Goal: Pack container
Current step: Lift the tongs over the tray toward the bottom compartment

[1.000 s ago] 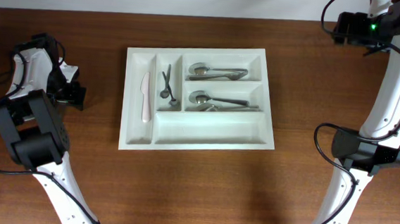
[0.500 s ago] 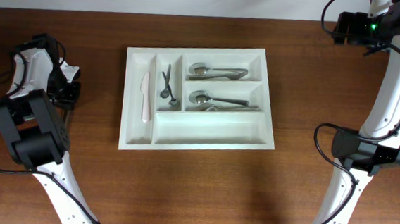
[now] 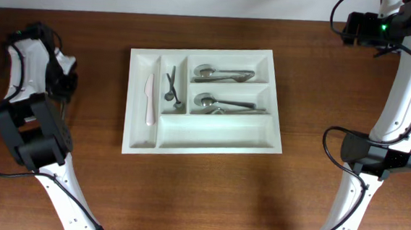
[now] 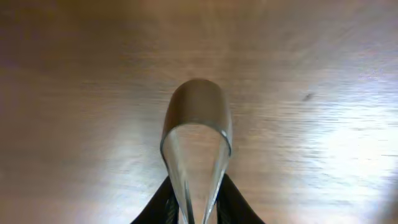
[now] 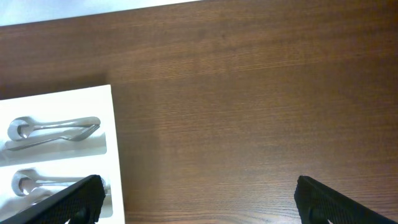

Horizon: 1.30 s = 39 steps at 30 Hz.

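Observation:
The container (image 3: 218,146), a white tray with several compartments, lies in the middle of the table; its right rim (image 5: 115,124) also shows in the right wrist view. My left gripper (image 3: 65,85) is at the table's left side, well apart from the tray. In the left wrist view my left gripper (image 4: 196,213) is shut on a shiny metal utensil (image 4: 198,124), whose rounded end points away over bare wood. My right gripper (image 5: 199,198) is open above the table just right of the tray, with nothing between its fingers.
Inside the tray are a white knife (image 3: 148,100) in the left slot, dark spoons (image 3: 170,87) in the second slot, and spoons (image 3: 223,74) in the two short compartments (image 3: 224,103). The right arm's base (image 3: 376,157) stands at the right.
My left gripper has closed on the metal utensil and shifted up and to the left, away from the tray. The right arm and the tray have not moved.

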Each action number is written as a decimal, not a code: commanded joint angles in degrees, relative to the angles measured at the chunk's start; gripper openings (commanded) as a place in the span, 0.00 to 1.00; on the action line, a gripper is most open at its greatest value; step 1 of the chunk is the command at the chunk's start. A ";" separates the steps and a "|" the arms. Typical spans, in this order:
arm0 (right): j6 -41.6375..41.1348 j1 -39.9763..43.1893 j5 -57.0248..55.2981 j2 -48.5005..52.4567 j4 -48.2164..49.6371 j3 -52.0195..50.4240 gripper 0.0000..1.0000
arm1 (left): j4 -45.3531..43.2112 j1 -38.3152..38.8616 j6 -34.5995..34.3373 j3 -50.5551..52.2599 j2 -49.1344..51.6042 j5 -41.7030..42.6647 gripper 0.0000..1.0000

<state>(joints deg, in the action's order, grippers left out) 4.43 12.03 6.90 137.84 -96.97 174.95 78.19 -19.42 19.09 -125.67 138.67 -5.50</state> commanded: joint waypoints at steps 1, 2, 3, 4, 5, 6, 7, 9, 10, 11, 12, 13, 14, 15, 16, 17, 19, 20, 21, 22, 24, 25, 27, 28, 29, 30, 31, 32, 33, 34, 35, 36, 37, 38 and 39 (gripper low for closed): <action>-0.44 0.37 -0.09 -0.55 -0.22 0.07 0.99 | 3.08 0.87 -1.92 -9.86 -0.57 5.18 0.12; -0.44 0.37 -0.09 -0.55 -0.22 0.07 0.99 | 4.33 1.33 -1.92 -12.59 -0.57 7.04 0.12; -0.44 0.37 -0.09 -0.55 -0.22 0.07 0.99 | 5.49 1.88 -1.90 -15.21 -0.57 8.79 0.12; -0.44 0.37 -0.09 -0.55 -0.22 0.07 0.99 | 6.56 2.49 -1.92 -17.55 -0.57 10.16 0.12; -0.44 0.37 -0.09 -0.55 -0.22 0.07 0.99 | 7.52 3.15 -1.92 -19.71 -0.57 11.52 0.12; -0.44 0.37 -0.09 -0.55 -0.22 0.07 0.99 | 8.35 3.82 -1.92 -21.57 -0.57 13.11 0.12; -0.44 0.37 -0.09 -0.55 -0.22 0.07 0.99 | 9.25 4.74 -1.90 -23.74 -0.57 15.45 0.12; -0.44 0.37 -0.09 -0.55 -0.22 0.07 0.99 | 10.27 6.51 -1.90 -26.67 -0.57 19.41 0.12; -0.44 0.37 -0.09 -0.55 -0.22 0.07 0.99 | 10.69 7.80 -1.92 -28.09 -0.57 21.53 0.12; -0.44 0.37 -0.09 -0.55 -0.22 0.07 0.99 | 11.02 8.79 -1.92 -28.94 -0.57 22.77 0.12; -0.44 0.37 -0.09 -0.55 -0.22 0.07 0.99 | 11.37 10.08 -1.92 -29.81 -0.57 24.13 0.12; -0.44 0.37 -0.09 -0.55 -0.22 0.07 0.99 | 11.65 11.47 -1.92 -30.40 -0.57 25.16 0.12; -0.44 0.37 -0.09 -0.55 -0.22 0.07 0.99 | 11.93 12.94 -1.92 -30.77 -0.57 25.99 0.12; -0.44 0.37 -0.09 -0.55 -0.22 0.07 0.99 | 12.09 14.25 -1.92 -30.93 -0.57 26.43 0.12; -0.44 0.37 -0.09 -0.55 -0.22 0.07 0.99 | 12.26 15.89 -1.90 -30.93 -0.57 26.58 0.11; -0.44 0.37 -0.09 -0.55 -0.22 0.07 0.99 | 12.44 17.64 -1.90 -30.93 -0.57 26.56 0.11; -0.44 0.37 -0.09 -0.55 -0.22 0.07 0.99 | 12.31 23.67 -1.88 -30.93 -0.57 26.53 0.11; -0.44 0.37 -0.09 -0.55 -0.22 0.07 0.99 | 12.33 25.11 -1.88 -30.93 -0.57 26.53 0.12; -0.44 0.37 -0.09 -0.55 -0.22 0.07 0.99 | 12.37 26.82 -1.88 -30.93 -0.57 26.53 0.11; -0.44 0.37 -0.09 -0.55 -0.22 0.07 0.99 | 12.41 28.02 -1.86 -30.93 -0.57 26.51 0.11; -0.44 0.37 -0.09 -0.55 -0.22 0.07 0.98 | 12.44 30.91 -1.86 -30.93 -0.57 26.51 0.11; -0.44 0.37 -0.09 -0.55 -0.22 0.07 0.99 | 12.44 32.26 -1.86 -30.93 -0.57 26.49 0.11; -0.44 0.37 -0.09 -0.55 -0.22 0.07 0.99 | 12.46 34.84 -1.86 -30.93 -0.57 26.05 0.11; -0.44 0.37 -0.09 -0.55 -0.22 0.07 0.99 | 12.52 36.20 -1.84 -30.93 -0.57 25.68 0.11; -0.44 0.37 -0.09 -0.55 -0.22 0.07 0.99 | 12.57 37.13 -1.81 -30.93 -0.57 25.35 0.11; -0.44 0.37 -0.09 -0.55 -0.22 0.07 0.99 | 12.57 38.27 -1.62 -30.93 -0.57 25.05 0.11; -0.44 0.37 -0.09 -0.55 -0.22 0.07 0.99 | 12.59 39.39 -1.42 -30.93 -0.57 24.98 0.11; -0.44 0.37 -0.09 -0.55 -0.22 0.07 0.99 | 12.59 40.44 -1.42 -30.93 -0.57 24.98 0.11; -0.44 0.37 -0.09 -0.55 -0.22 0.07 0.99 | 12.57 41.40 -1.14 -30.93 -0.57 24.87 0.11; -0.44 0.37 -0.09 -0.55 -0.22 0.07 0.99 | 12.61 42.27 -0.28 -30.93 -0.57 24.55 0.11; -0.44 0.37 -0.09 -0.55 -0.22 0.07 0.99 | 12.76 43.08 0.76 -30.93 -0.55 24.00 0.11; -0.44 0.37 -0.09 -0.55 -0.22 0.07 0.99 | 13.20 44.44 1.97 -30.91 -0.55 22.36 0.11; -0.44 0.37 -0.09 -0.55 -0.22 0.07 0.99 | 13.60 45.09 3.50 -30.91 -0.55 22.01 0.11; -0.44 0.37 -0.09 -0.55 -0.22 0.07 0.99 | 14.10 45.66 5.81 -30.93 -0.55 21.99 0.11; -0.44 0.37 -0.09 -0.55 -0.22 0.07 0.99 | 14.51 46.14 7.98 -30.91 -0.55 22.01 0.11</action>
<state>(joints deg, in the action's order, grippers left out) 4.47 12.03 6.90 137.86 -96.97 174.95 91.57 25.04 19.94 -155.48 138.67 18.11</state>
